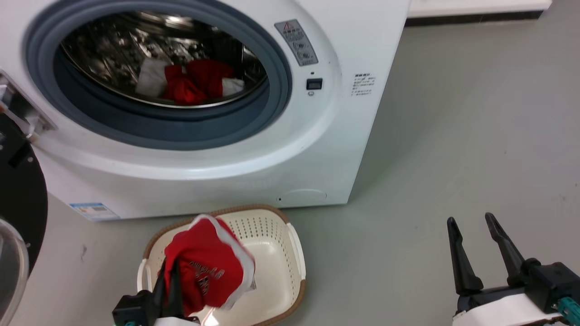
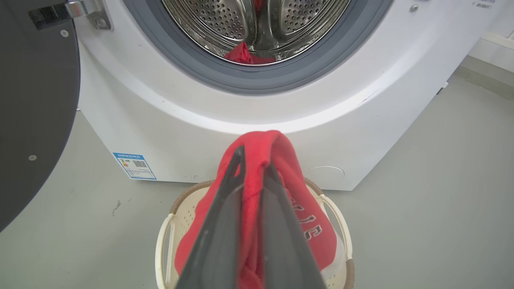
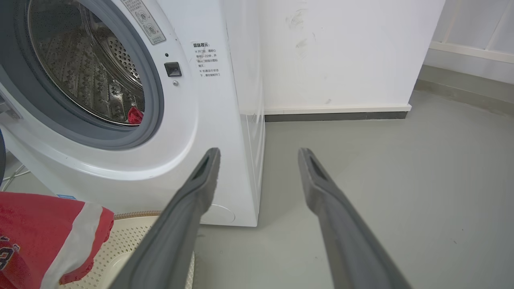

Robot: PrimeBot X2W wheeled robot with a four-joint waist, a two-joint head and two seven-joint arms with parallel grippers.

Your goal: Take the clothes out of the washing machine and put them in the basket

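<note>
Clamping lettered jersey, left hand

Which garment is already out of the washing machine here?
The red-and-white jersey with lettering, clamped in the left gripper over the basket. The other red and white clothes lie in the drum.

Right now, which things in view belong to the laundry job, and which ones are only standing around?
For the job: jersey held by left tool; clothes inside washing machine; basket.
Not for it: blue label; warning sticker; floor.
</note>
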